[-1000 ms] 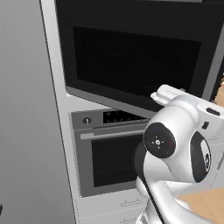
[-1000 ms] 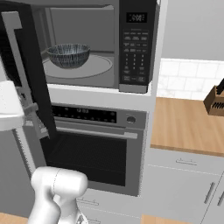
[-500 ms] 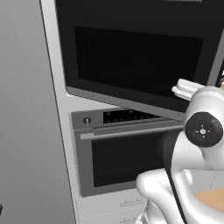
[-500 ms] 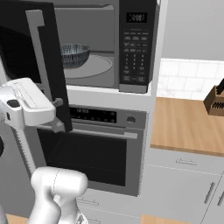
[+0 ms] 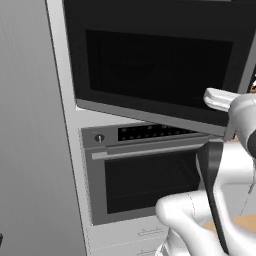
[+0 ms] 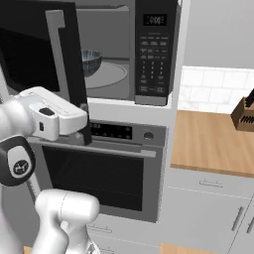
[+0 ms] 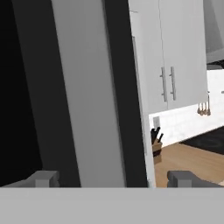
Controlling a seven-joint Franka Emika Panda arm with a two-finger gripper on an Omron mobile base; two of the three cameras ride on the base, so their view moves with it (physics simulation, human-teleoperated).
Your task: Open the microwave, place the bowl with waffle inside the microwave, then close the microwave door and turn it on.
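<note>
The microwave door point(image 6: 44, 59) stands partly open, and the bowl with waffle point(image 6: 91, 60) sits inside the microwave point(image 6: 149, 49) on its turntable. The claw point(image 7: 113, 177) is open, its fingertips point(image 7: 43, 178) straddling the door's edge, touching nothing.

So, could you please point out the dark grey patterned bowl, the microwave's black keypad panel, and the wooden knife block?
Dark grey patterned bowl point(image 6: 91, 60), right base view, on its outer wall.
Black keypad panel point(image 6: 151, 52), right base view, on the button grid.
Wooden knife block point(image 6: 244, 115), right base view, on its front face.
</note>
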